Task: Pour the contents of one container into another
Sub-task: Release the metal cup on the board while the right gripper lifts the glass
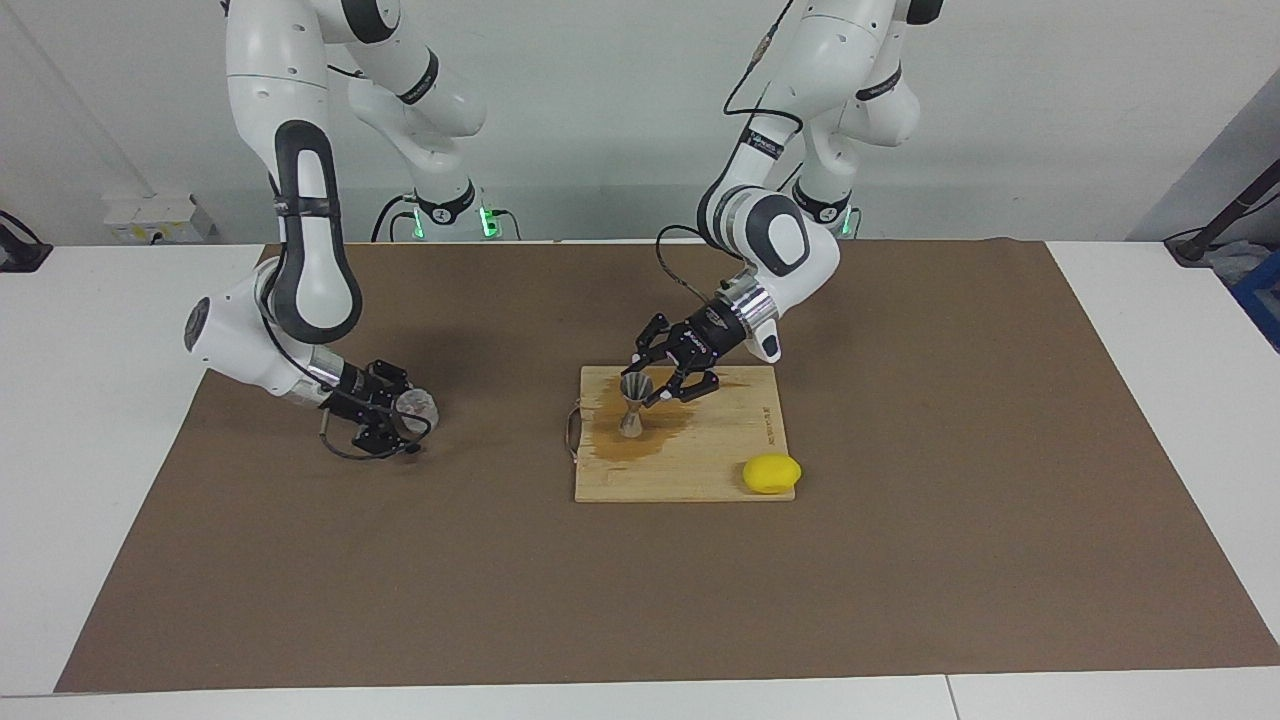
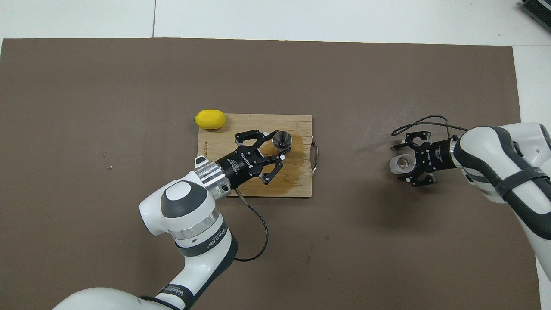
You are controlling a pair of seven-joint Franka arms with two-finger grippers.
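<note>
The steel jigger [image 1: 633,403] [image 2: 282,139] is held upright just above the wet stain of the wooden cutting board [image 1: 720,470] [image 2: 241,122], near the board's handle end. My left gripper [image 1: 643,390] [image 2: 277,145] is shut on its upper cone, reaching in from the side. The clear glass cup [image 1: 418,405] [image 2: 400,163] stands on the brown mat toward the right arm's end of the table. My right gripper [image 1: 405,410] [image 2: 402,162] is low at the mat, open, with its fingers either side of the cup.
A yellow lemon [image 1: 771,473] [image 2: 210,119] lies at the board's corner, farther from the robots than the jigger and toward the left arm's end. A brown mat [image 1: 900,560] covers the table. The board's metal handle [image 2: 316,153] faces the cup.
</note>
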